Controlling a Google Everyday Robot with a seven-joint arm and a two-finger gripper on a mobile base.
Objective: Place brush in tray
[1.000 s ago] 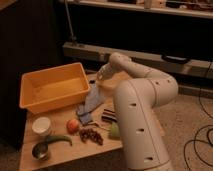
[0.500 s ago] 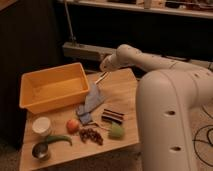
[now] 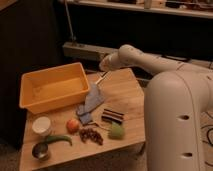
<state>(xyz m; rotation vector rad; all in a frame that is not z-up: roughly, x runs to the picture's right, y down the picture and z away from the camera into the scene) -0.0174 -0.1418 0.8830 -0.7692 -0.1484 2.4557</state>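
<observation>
A yellow tray (image 3: 52, 87) stands on the left back part of the wooden table (image 3: 127, 97). My gripper (image 3: 105, 65) hangs over the table's far edge, right of the tray. A thin pale brush (image 3: 101, 78) slants below the gripper towards a blue-grey cloth (image 3: 92, 100), one end near the cloth. I cannot tell whether the brush is held, or touched at all. The tray looks empty.
In front of the tray lie a white cup (image 3: 41, 125), an orange fruit (image 3: 73, 125), a green pepper (image 3: 57, 139), a metal cup (image 3: 40, 150), dark dried fruit (image 3: 91, 135), a dark bar (image 3: 112, 116) and a green fruit (image 3: 116, 131). My white arm (image 3: 175, 110) fills the right.
The gripper has risen, mostly straight up. The bulky arm body has swung to the right.
</observation>
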